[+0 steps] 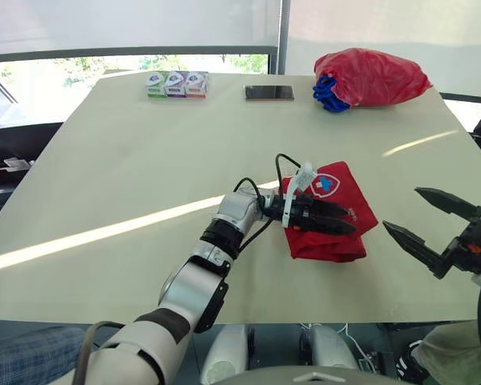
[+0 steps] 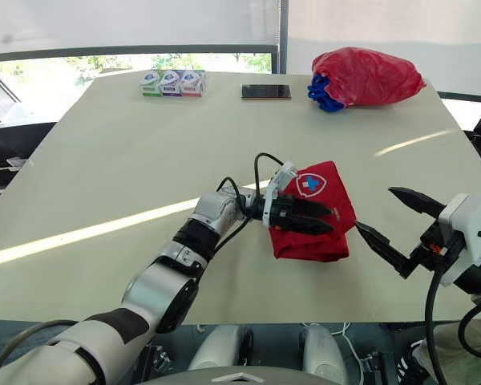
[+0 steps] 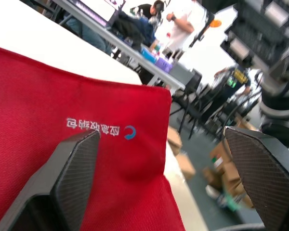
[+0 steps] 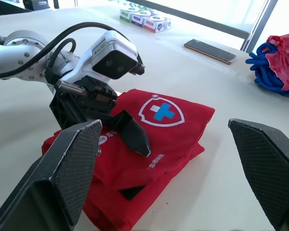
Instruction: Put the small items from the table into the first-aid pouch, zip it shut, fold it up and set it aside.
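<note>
One folded red first-aid pouch (image 1: 345, 188) lies right of centre on the near part of the worktop (image 1: 144, 160). Along the far edge are three small boxes (image 1: 176, 83) in a row, one phone (image 1: 268, 92) and one red bag (image 1: 369, 76) with blue handles. The worktop is pale and sunlit, with windows behind. The left tool (image 1: 349, 220) moves at the pouch with its fingers apart. The right tool (image 1: 402, 208) hovers spread wide, off to the pouch's right. The pouch's zip cannot be made out.
</note>
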Controlling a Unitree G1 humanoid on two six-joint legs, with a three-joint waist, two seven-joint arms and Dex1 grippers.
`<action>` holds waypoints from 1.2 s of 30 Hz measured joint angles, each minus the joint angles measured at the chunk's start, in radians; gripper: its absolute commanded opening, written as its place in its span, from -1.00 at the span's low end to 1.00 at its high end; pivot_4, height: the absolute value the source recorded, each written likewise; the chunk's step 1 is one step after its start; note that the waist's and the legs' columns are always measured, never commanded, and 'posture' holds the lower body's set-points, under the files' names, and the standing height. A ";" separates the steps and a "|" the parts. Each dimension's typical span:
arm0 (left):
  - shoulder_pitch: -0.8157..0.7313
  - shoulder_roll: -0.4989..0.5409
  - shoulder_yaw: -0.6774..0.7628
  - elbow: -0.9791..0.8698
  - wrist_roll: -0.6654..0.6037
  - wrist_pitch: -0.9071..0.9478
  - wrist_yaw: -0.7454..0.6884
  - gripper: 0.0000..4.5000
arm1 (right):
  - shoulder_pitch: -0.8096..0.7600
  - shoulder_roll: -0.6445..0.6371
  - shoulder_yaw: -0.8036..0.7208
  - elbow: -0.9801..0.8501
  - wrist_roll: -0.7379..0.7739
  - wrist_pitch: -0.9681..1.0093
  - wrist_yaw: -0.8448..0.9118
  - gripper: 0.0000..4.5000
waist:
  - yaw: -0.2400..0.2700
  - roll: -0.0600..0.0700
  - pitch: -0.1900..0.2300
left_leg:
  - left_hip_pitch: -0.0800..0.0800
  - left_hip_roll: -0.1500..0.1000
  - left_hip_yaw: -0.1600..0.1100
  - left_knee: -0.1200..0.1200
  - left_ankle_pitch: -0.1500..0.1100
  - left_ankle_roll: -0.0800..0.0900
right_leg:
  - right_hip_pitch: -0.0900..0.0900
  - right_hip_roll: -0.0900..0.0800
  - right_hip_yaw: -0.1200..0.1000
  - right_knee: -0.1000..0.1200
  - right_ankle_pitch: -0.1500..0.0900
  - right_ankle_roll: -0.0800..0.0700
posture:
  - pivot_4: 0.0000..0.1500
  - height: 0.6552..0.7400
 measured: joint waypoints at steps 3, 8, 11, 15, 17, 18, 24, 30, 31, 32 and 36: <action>0.035 0.023 -0.018 -0.039 0.011 0.004 -0.009 -0.17 | 0.004 0.000 0.000 0.000 0.000 0.000 0.001 1.00 | -0.001 0.000 0.000 | 0.000 0.000 0.000 0.000 0.000 0.000 | -0.001 0.000 0.000 0.000 0.000 0.000 | 1.00 1.00; 0.058 0.043 -0.039 -0.109 0.028 0.003 -0.013 -0.99 | 0.022 -0.004 0.000 0.000 0.011 0.000 0.012 1.00 | 0.000 0.000 0.000 | 0.000 0.001 0.000 0.000 0.000 0.000 | 0.000 0.000 0.000 0.000 0.000 0.000 | 1.00 1.00; 0.069 0.046 -0.042 -0.127 0.033 -0.012 0.001 -0.99 | 0.062 -0.015 -0.001 0.001 0.017 0.000 0.039 1.00 | 0.000 0.000 0.000 | 0.000 0.001 0.000 0.000 0.000 0.000 | 0.000 0.000 0.000 0.000 0.000 0.000 | 1.00 1.00; 0.079 0.048 -0.047 -0.159 0.042 -0.032 0.016 -0.99 | 0.100 -0.026 -0.026 0.002 0.019 -0.001 0.071 1.00 | 0.000 0.000 0.000 | -0.001 0.001 0.000 0.000 0.000 0.000 | 0.000 0.000 0.000 0.000 0.000 0.000 | 1.00 1.00; 0.100 0.069 -0.057 -0.244 0.049 -0.060 0.029 -0.99 | 0.152 -0.029 -0.084 0.006 0.022 -0.009 0.115 1.00 | 0.000 0.001 0.001 | -0.001 0.002 0.000 0.000 0.000 0.000 | -0.001 0.000 0.000 0.000 0.000 0.000 | 1.00 1.00; 0.100 0.080 -0.057 -0.283 0.049 -0.062 0.031 -0.99 | 0.176 -0.028 -0.098 0.006 0.022 -0.011 0.130 1.00 | 0.000 0.001 0.002 | -0.002 0.002 0.000 0.000 0.000 0.000 | -0.001 0.000 0.000 0.000 0.000 0.000 | 1.00 1.00; 0.028 0.094 -0.021 -0.381 0.041 -0.094 0.078 -0.99 | 0.262 -0.019 -0.179 0.015 0.014 -0.040 0.185 1.00 | 0.001 0.001 0.002 | -0.002 0.002 0.000 0.000 0.000 0.000 | -0.001 0.000 0.000 -0.001 0.000 0.000 | 1.00 1.00; -0.100 0.040 0.009 -0.277 0.077 -0.125 0.196 -0.99 | 0.289 -0.005 -0.248 0.042 0.020 -0.060 0.209 1.00 | 0.001 0.001 0.002 | -0.002 -0.001 0.000 0.000 0.000 0.000 | -0.001 0.000 0.000 -0.001 0.000 0.000 | 1.00 1.00; -0.112 0.035 -0.003 -0.252 0.099 -0.146 0.206 -0.99 | 0.289 0.001 -0.260 0.049 0.029 -0.066 0.212 1.00 | 0.001 0.001 0.002 | -0.002 -0.001 0.000 0.000 0.000 0.000 | -0.001 0.000 0.000 -0.001 0.000 0.000 | 1.00 1.00; -0.115 0.031 -0.017 -0.233 0.116 -0.161 0.211 -0.99 | 0.290 0.004 -0.269 0.058 0.033 -0.070 0.219 1.00 | 0.000 0.001 0.002 | -0.002 -0.001 0.000 0.000 0.000 0.000 | -0.001 0.000 0.000 -0.001 0.000 0.000 | 1.00 1.00; -0.117 0.005 -0.104 -0.129 0.211 -0.250 0.229 -0.99 | 0.331 0.004 -0.289 0.119 0.017 -0.098 0.274 1.00 | 0.000 0.000 0.003 | -0.002 -0.001 0.000 -0.001 0.000 0.000 | -0.001 0.001 0.000 -0.001 0.000 0.000 | 1.00 1.00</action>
